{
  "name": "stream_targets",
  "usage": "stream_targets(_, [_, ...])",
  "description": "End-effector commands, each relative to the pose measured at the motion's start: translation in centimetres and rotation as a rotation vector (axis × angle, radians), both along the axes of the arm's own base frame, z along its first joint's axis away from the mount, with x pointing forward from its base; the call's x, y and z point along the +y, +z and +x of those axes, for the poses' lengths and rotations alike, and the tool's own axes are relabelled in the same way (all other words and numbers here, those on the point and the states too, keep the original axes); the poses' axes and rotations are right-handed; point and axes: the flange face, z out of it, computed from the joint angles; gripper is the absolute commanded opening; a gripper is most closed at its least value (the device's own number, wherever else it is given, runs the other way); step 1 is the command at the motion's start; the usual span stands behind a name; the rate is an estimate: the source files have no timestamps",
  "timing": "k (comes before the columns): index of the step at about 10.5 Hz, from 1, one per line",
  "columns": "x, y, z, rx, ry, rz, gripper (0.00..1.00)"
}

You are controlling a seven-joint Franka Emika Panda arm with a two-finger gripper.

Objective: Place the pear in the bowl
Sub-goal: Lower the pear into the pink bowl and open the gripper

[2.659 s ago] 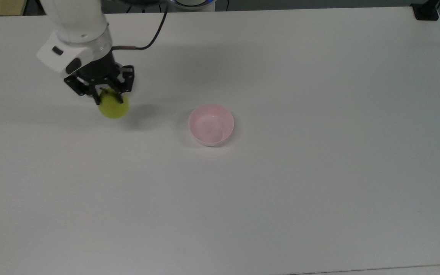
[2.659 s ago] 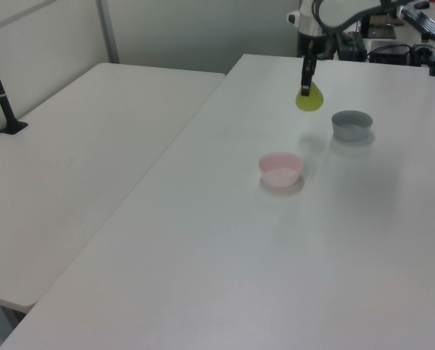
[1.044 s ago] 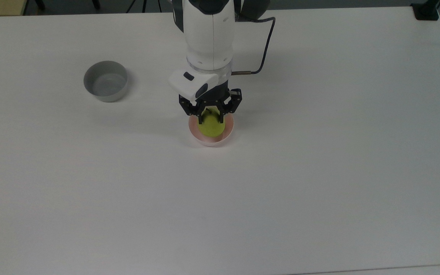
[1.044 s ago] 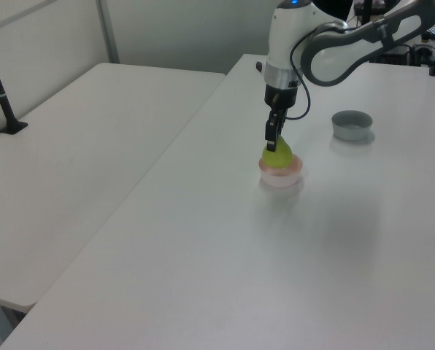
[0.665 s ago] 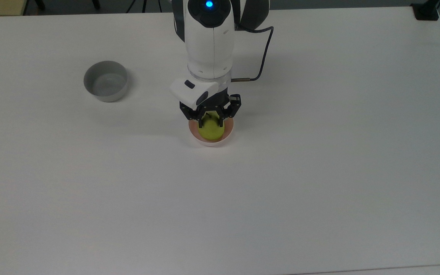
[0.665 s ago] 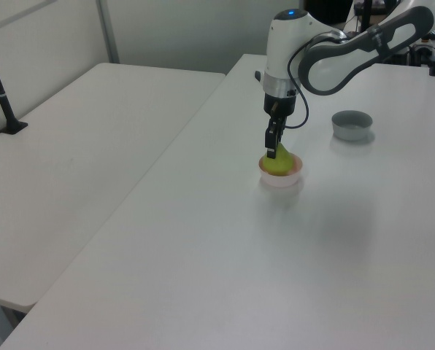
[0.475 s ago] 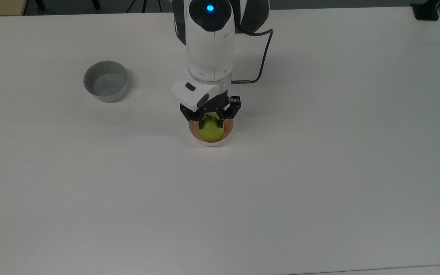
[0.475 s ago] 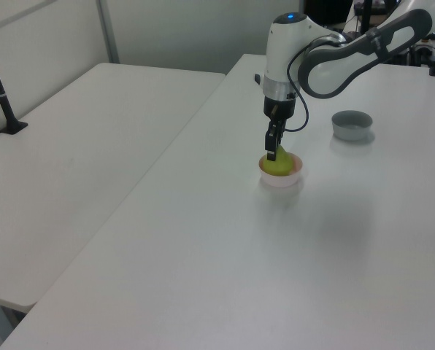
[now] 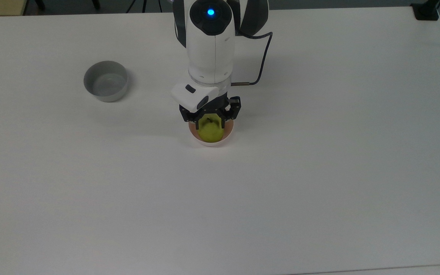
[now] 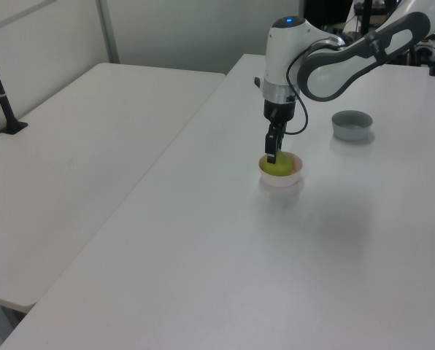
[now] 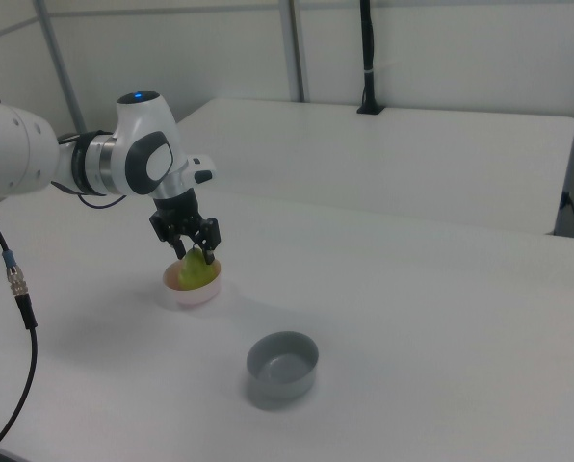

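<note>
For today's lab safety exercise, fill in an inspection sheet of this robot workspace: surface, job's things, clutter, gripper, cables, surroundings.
Surface: plain white table, bare and dry.
Job's things: small round yellow-green pear sits inside the small pale pink plastic bowl.
Clutter: one empty grey round bowl, apart from the pink one.
Gripper: black two-finger gripper just above the pear, fingers spread either side of its top.
Cables: black cable loops from the wrist over the table.
Surroundings: second white table alongside; black post clamped to it.
</note>
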Motion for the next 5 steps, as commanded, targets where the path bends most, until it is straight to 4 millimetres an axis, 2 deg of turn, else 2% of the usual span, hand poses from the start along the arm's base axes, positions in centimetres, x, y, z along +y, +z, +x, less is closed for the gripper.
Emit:
stream_targets(1, [0.0,1.9,-0.6,-0.018,-0.016,-0.02,1.0])
stream_targets(3, [-0.6,3.9,-0.8,-0.036,-0.031,-0.023,1.0])
stream_targets(5, [-1.0,7.1,-1.3,0.006,-0.044,-0.043,1.0])
